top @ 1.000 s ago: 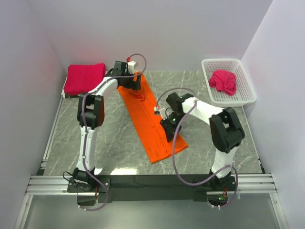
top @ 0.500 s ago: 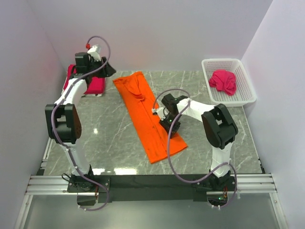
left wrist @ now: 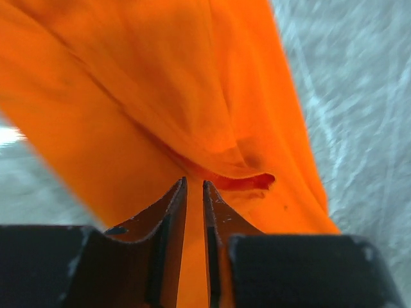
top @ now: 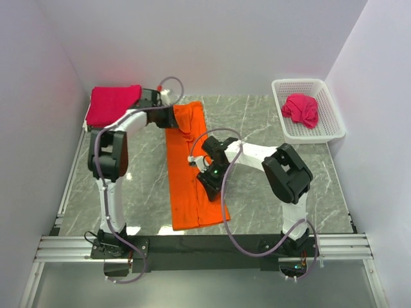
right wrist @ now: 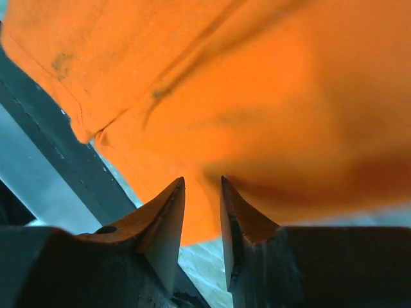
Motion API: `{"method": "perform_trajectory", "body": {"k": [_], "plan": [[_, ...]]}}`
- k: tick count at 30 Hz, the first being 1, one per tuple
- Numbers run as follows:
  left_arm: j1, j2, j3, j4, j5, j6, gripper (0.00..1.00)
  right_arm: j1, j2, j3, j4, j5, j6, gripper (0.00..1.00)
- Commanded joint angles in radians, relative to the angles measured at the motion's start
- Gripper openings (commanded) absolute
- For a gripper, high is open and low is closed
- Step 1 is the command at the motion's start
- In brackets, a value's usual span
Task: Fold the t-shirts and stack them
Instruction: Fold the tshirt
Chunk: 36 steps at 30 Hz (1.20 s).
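Orange t-shirt (top: 185, 192), folded into a long narrow strip, lying flat on the grey marbled table (top: 141, 173). We see it run from the far middle of the table toward the near edge, between the two arms.

At its far end the left gripper (top: 172, 119) hovers above the cloth. In the left wrist view its fingers (left wrist: 170, 212) stand almost together. A raised fold of orange lies below their tips, so we read them as empty.

The right gripper (top: 207, 178) rests at the strip's right edge, nearer its near end. Its jaws stand narrowly apart with orange cloth at the tips, and we cannot tell whether they grip it.

A folded crimson-pink t-shirt (top: 114, 106) lies at the far left, well apart from the strip. At the far right, a white lattice basket (top: 302, 81) holds a crumpled crimson-pink t-shirt (top: 302, 109).
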Motion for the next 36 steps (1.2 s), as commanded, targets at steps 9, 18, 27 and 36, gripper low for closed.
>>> {"method": "perform_trajectory", "body": {"k": [9, 18, 27, 36], "plan": [[-0.073, 0.206, 0.156, -0.06, -0.122, 0.003, 0.19, -0.233, -0.154, 0.045, -0.027, -0.015, 0.025, 0.4], [-0.057, 0.489, 0.615, -0.14, -0.13, -0.009, 0.22, -0.321, -0.101, 0.128, -0.055, 0.043, 0.004, 0.4], [0.004, 0.244, 0.454, 0.153, 0.097, -0.049, 0.65, -0.315, -0.173, 0.16, -0.033, 0.122, -0.023, 0.41], [0.149, -0.445, -0.122, 0.279, 0.308, 0.161, 0.99, -0.073, -0.419, -0.097, 0.123, 0.362, -0.153, 0.52]]}}
